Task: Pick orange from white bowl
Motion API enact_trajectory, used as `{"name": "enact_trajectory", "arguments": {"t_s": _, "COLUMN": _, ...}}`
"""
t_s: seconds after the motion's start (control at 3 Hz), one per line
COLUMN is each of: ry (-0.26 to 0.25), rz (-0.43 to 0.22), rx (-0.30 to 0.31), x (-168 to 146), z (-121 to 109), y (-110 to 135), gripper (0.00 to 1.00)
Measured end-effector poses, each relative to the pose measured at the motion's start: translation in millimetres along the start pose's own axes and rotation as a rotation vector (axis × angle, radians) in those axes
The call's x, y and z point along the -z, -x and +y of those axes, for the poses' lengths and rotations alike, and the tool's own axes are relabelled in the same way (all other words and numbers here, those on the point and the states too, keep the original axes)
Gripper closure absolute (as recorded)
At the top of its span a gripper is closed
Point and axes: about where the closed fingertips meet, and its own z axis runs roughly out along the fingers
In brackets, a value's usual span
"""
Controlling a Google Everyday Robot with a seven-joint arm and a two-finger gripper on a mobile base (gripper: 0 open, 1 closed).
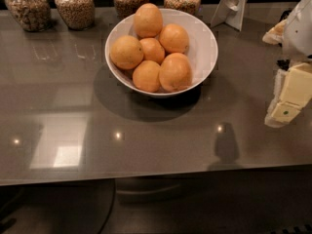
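The white bowl (207,48) sits on the grey counter, back of centre. It holds several oranges (175,72) piled together, the topmost one (148,20) at the bowl's far side. My gripper (287,99) hangs at the right edge of the view, well to the right of the bowl and a little nearer than it, above the counter. It touches neither the bowl nor any orange. Its shadow falls on the counter below and to its left.
Several glass jars of grain (74,6) stand in a row along the back of the counter (146,135). A white card stand (234,6) stands at the back right. The counter's front edge runs across the lower part of the view.
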Motion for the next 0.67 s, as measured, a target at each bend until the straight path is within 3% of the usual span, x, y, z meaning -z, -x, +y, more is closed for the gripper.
{"name": "enact_trajectory", "arguments": {"t_s": 0.33, "ry": 0.0, "rz": 0.0, "rx": 0.0, "x": 0, "z": 0, "y": 0, "gripper": 0.0}}
{"name": "enact_trajectory", "arguments": {"t_s": 0.67, "ry": -0.019, "rz": -0.056, "rx": 0.016, "x": -3, "z": -7, "y": 21, "gripper": 0.0}}
